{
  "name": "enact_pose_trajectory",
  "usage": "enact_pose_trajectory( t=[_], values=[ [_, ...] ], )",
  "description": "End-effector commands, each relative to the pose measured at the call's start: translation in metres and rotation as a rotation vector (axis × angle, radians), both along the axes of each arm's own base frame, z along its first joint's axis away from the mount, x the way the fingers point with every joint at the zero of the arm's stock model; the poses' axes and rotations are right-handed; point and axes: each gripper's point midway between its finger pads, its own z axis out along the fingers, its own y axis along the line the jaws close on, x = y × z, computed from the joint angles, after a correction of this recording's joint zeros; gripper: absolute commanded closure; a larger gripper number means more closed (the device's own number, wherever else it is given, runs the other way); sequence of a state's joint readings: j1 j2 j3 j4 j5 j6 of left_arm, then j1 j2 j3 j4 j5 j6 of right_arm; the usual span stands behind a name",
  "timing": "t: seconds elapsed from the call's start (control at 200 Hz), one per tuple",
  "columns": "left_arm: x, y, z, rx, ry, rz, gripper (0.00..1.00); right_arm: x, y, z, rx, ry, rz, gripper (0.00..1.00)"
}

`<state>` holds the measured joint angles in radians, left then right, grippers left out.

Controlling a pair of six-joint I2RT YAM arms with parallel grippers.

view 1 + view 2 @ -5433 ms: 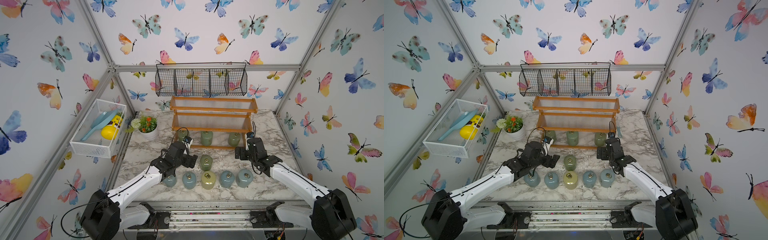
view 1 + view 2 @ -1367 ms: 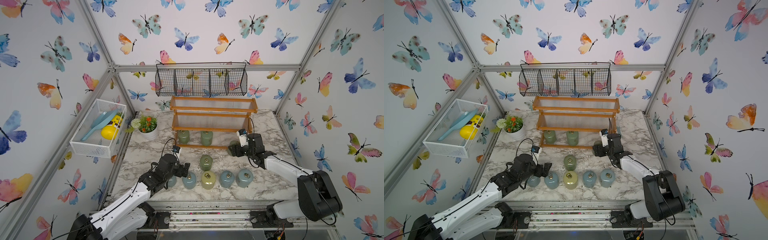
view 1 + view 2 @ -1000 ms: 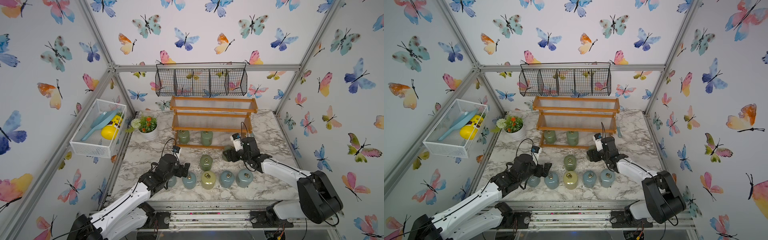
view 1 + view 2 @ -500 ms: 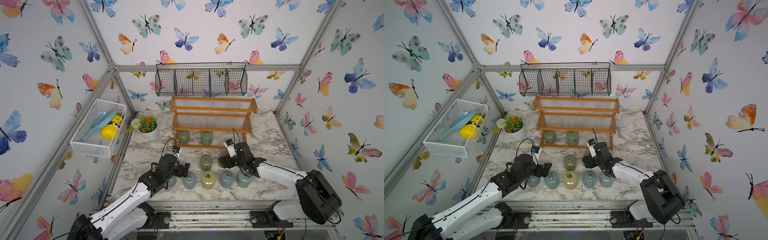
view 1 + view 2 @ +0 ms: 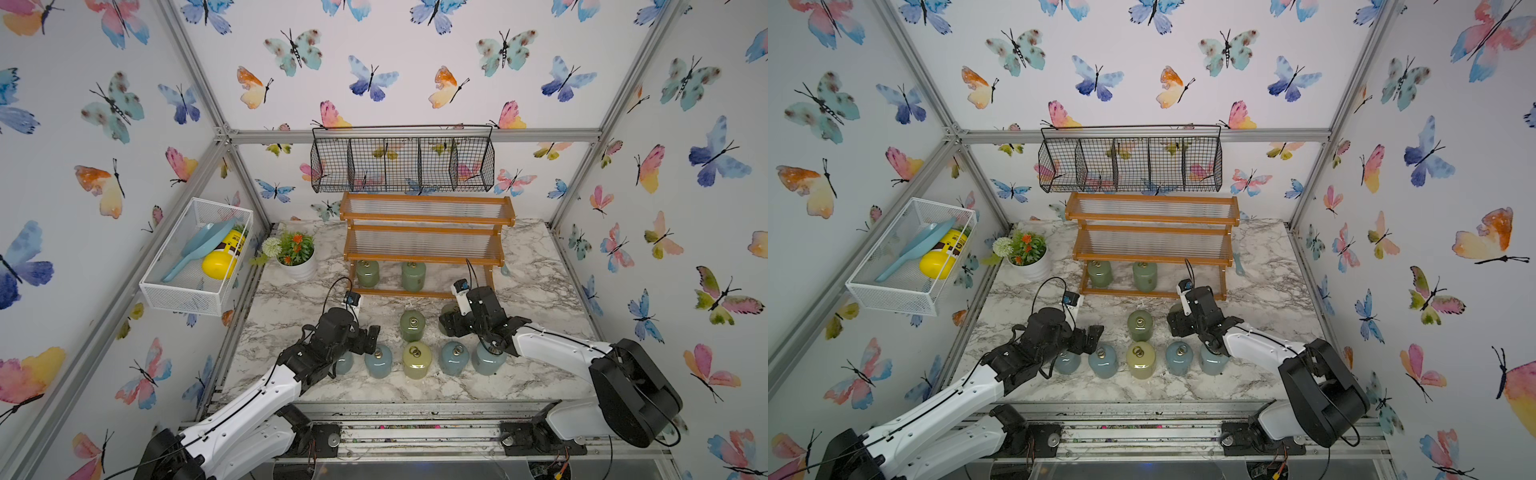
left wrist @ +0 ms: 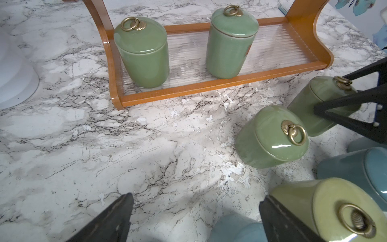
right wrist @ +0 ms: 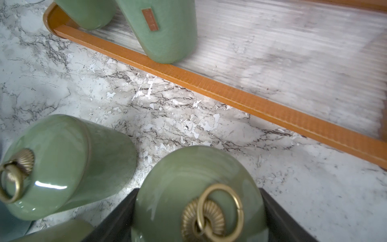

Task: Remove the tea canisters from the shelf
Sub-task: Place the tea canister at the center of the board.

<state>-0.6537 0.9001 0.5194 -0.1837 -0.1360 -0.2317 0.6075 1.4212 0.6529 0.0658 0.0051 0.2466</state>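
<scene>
The three-tier stepped orange-brown wooden shelf [image 5: 424, 217] with ribbed clear panels stands at the 12 o'clock side of the white marble-patterned tabletop [image 5: 291, 316]. Two sage green glossy cylindrical lidded canisters with brass ring pulls stand upright on its lowest tier, one [image 5: 368, 273] toward the 9 o'clock end and one [image 5: 413, 276] near the middle. The right gripper [image 7: 198, 209] is closed on the lid end of a third sage green canister [image 7: 184, 171], with its black fingers [image 7: 117, 209] pressed against opposite sides. This canister is off the shelf, at 6 o'clock from the shelf's 3 o'clock end; whether its base touches the tabletop I cannot tell. Just at 9 o'clock from it, a fourth sage green canister [image 5: 412, 326] stands upright on the tabletop. At 6 o'clock from that one runs a row of five. A pale yellow-green canister [image 5: 417, 359] is in the middle, with dusty blue canisters on either side: two toward 9 o'clock [image 5: 378, 360] [image 5: 343, 362] and two toward 3 o'clock [image 5: 453, 357] [image 5: 486, 361]. The left gripper [image 6: 194, 220] is spread wide and holds nothing. It hangs over the row's 9 o'clock end. A white round flower pot [image 5: 299, 269] sits at 9 o'clock from the shelf.
</scene>
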Motion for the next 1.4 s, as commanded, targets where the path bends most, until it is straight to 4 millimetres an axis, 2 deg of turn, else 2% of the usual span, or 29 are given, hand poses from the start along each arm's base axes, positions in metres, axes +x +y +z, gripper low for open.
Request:
enact_pose_trajectory(
  t=[0.0,0.41,0.731,1.001,1.261,1.392],
  values=[
    [0.001,0.0,0.002,-0.004,-0.01,-0.004,0.02,-0.002,-0.003,-0.007,-0.008,0.013,-0.025,0.23],
    [0.005,-0.005,0.0,0.001,-0.01,-0.017,0.01,-0.004,-0.007,0.008,-0.006,-0.003,-0.038,0.09],
    [0.013,-0.013,0.015,-0.01,-0.047,-0.036,0.01,0.004,-0.007,0.032,-0.015,-0.031,-0.052,0.01],
    [0.03,-0.028,0.033,0.007,-0.079,-0.072,0.02,0.009,-0.013,0.069,0.007,-0.099,-0.092,0.01],
    [0.043,-0.039,0.042,-0.006,-0.087,-0.08,0.01,0.003,-0.021,0.075,0.003,-0.095,-0.116,0.01],
    [0.051,-0.031,0.048,-0.017,-0.085,-0.033,0.01,0.001,-0.027,0.078,0.001,-0.109,-0.132,0.0]
  ],
)
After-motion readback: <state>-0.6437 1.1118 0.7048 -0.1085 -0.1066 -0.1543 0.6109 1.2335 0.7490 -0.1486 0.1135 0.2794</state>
